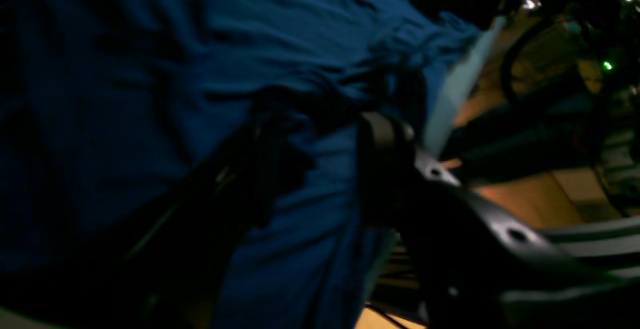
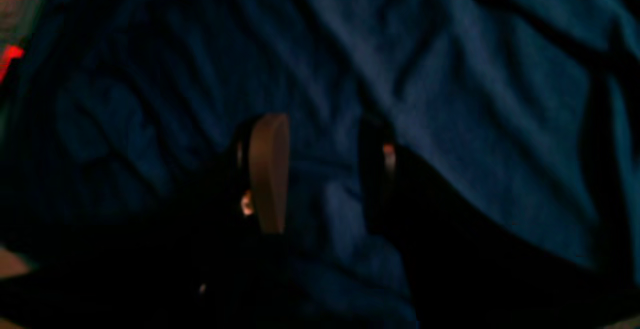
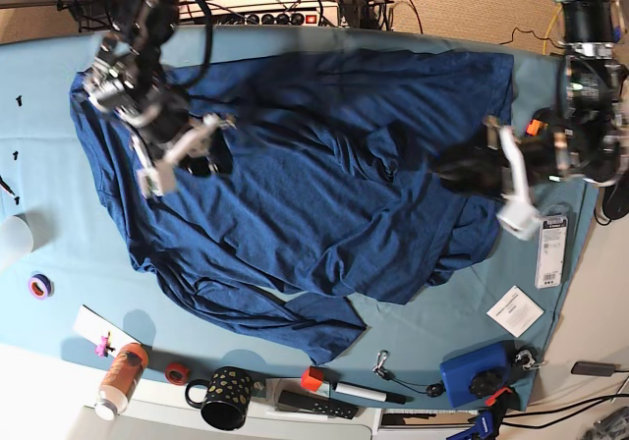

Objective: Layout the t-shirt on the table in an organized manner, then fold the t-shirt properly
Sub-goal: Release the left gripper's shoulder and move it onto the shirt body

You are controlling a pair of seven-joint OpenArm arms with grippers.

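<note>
The dark navy t-shirt [image 3: 324, 185] lies spread and wrinkled across the teal table [image 3: 432, 327], with one sleeve pointing to the front edge. My right gripper [image 3: 197, 150] hovers over the shirt's left part. In the right wrist view its fingers [image 2: 270, 169] stand apart, open, with a soft fold of t-shirt [image 2: 450, 94] lying below them. My left gripper [image 3: 457, 170] hovers high over the shirt's right part. In the left wrist view the left gripper [image 1: 322, 134] is open too, its tips in the air above a bunched ridge of t-shirt [image 1: 150, 69].
Along the front edge stand a bottle [image 3: 118, 376], a black dotted mug [image 3: 224, 399], a red tape roll [image 3: 175, 372], a marker [image 3: 359, 393] and a blue box [image 3: 477, 376]. A white card [image 3: 514, 310] lies at the right, a purple tape roll [image 3: 39, 286] at the left.
</note>
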